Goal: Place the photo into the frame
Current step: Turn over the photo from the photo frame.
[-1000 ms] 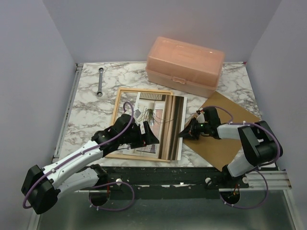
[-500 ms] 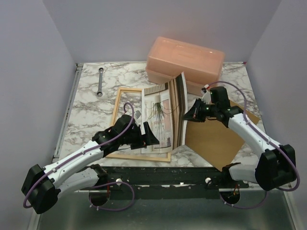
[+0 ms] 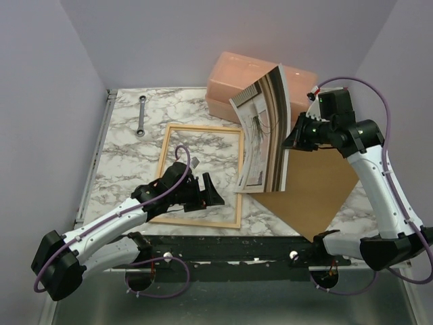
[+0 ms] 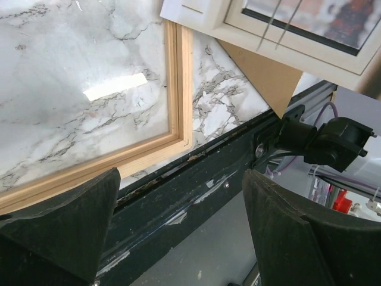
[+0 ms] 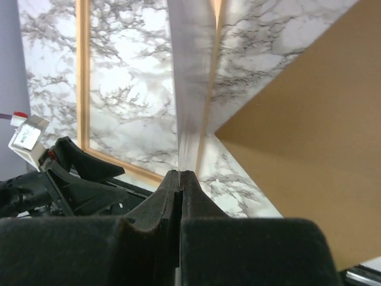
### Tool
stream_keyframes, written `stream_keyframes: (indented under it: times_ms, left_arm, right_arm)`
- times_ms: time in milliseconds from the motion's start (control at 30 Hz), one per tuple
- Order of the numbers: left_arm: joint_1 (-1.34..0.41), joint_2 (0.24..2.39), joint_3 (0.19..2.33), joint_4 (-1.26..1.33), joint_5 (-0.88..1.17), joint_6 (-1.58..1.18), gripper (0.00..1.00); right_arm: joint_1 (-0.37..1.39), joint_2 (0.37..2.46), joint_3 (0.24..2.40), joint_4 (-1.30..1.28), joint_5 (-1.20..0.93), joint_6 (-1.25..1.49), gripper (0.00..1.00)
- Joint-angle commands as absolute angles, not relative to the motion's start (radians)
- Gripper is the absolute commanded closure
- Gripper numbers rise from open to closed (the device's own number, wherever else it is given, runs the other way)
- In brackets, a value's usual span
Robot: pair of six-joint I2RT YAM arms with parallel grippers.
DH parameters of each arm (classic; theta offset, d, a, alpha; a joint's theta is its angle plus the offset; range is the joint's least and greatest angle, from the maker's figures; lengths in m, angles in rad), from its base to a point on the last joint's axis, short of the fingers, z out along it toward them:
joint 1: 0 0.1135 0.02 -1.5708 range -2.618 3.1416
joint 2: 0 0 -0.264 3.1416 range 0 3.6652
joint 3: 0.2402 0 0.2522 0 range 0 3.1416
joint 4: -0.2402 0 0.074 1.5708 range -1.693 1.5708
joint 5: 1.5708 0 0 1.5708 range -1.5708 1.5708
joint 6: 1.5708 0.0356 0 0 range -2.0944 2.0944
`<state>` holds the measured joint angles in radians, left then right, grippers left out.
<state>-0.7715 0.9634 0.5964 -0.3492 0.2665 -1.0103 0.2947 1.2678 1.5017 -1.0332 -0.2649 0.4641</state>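
The photo point(image 3: 264, 132), a pale print of a spindly plant by a window, hangs curved in the air, clear of the table. My right gripper point(image 3: 292, 140) is shut on its right edge; the right wrist view shows the sheet point(image 5: 191, 89) edge-on between the closed fingers. The light-wood frame point(image 3: 203, 220) lies flat on the marble, its opening empty. My left gripper point(image 3: 203, 193) is open and empty over the frame's near edge. The left wrist view shows the frame's near corner point(image 4: 181, 83) and the photo's lower edge point(image 4: 286, 30).
The brown fibreboard backing panel point(image 3: 314, 193) lies at the right, below the lifted photo. A peach plastic box point(image 3: 233, 81) stands at the back, partly hidden by the photo. A wrench point(image 3: 141, 115) lies at the back left. The table's dark front rail point(image 4: 196, 190) is near.
My right gripper has lifted the photo off the frame, up and to the right, from flat to hanging in the air. The frame's opening now shows bare. The left arm has barely moved.
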Motion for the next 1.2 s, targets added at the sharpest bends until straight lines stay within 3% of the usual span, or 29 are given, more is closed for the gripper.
stream_keyframes:
  times_ms: [0,267,767,1167]
  left_arm:
    - [-0.769,0.965,0.629,-0.374,0.251,-0.996,0.15]
    - [-0.769,0.966,0.630,-0.374,0.249,-0.995,0.15]
    - [-0.769,0.991,0.642,-0.361,0.270,-0.988,0.15]
    - [-0.769,0.990,0.675,-0.365,0.281,-0.979,0.14]
  right_arm:
    - [0.296,1.303,1.581,-1.253,-0.178,0.407,1.00]
    - [0.296,1.343,1.725,-1.374,-0.155,0.408,1.00]
    - [0.303,1.371,1.721,-1.382,-0.088,0.393,1.00]
    - [0.440,1.511,1.756,-1.395,0.042,0.400,1.00]
